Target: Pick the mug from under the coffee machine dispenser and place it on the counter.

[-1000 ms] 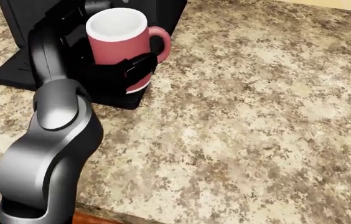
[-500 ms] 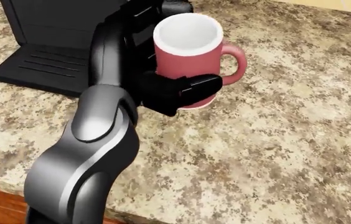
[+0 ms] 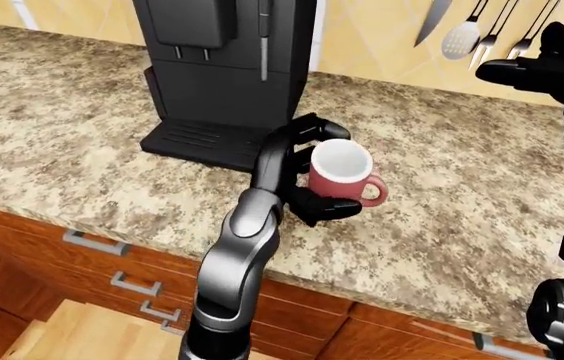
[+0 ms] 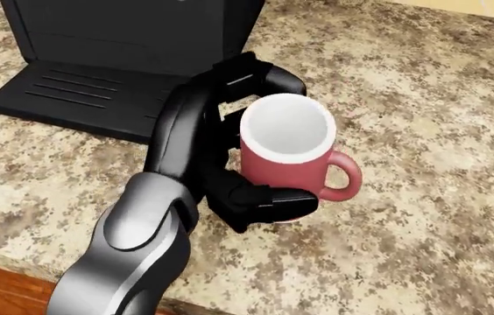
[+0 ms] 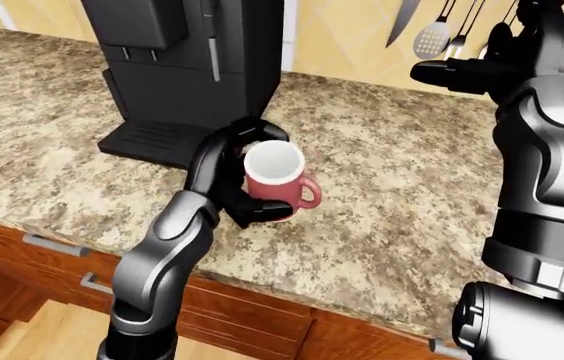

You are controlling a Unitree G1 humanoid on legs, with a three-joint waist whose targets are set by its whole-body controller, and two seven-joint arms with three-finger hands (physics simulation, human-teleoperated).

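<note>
Now the red mug [image 4: 293, 157] is clear of the coffee machine [image 3: 227, 71]; a second ago in the head view it sat high against the machine's dark body, half a second ago it was level with the drip tray's right end, and at present it lies lower in that view, off the drip tray [image 4: 80, 95] and over bare granite counter [image 4: 422, 118], toward the counter's near edge rather than its wall edge; the left hand [image 4: 256, 167] is clenched round the mug, one finger [image 4: 269, 200] curled beneath its base side and others arched over the far rim, with the handle [image 4: 345, 176] pointing to the view's right and free of the fingers; the mug reads upright, white interior empty as far as can be seen; whether its base touches the counter I cannot tell, since the lower finger hides the foot; the right hand [image 5: 467, 71] hangs raised well apart near the utensils [image 3: 477, 30] on the wall, holding nothing, though whether its fingers are spread or curled is not clear; by my judgement the extraction is done and the task is nearly complete, leaving only a settled base and a clean release; the finger under the mug could tip it if the fingers part before it rests flat.
</note>
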